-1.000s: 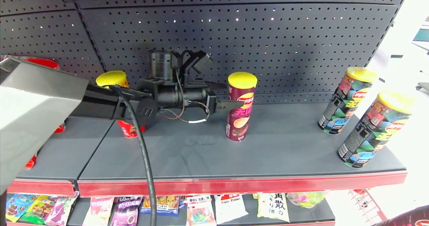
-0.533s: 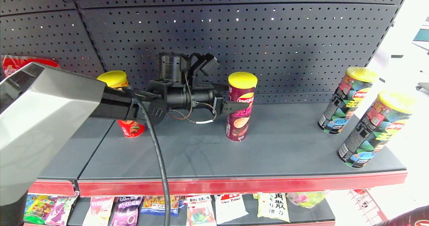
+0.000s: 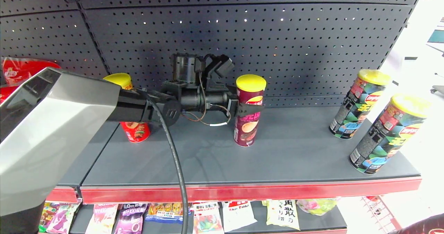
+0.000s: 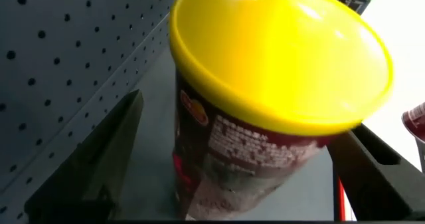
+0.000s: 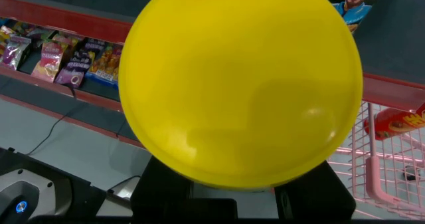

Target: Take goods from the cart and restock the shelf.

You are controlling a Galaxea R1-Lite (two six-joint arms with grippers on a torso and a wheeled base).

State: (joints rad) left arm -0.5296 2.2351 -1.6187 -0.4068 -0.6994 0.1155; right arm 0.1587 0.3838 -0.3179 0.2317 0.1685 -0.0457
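Between the spread left jaws, upright maroon can (image 3: 247,131) on shelf (image 3: 288,157).

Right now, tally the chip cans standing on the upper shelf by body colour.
red can: 1
maroon can: 1
black-and-green cans: 2
Total: 4
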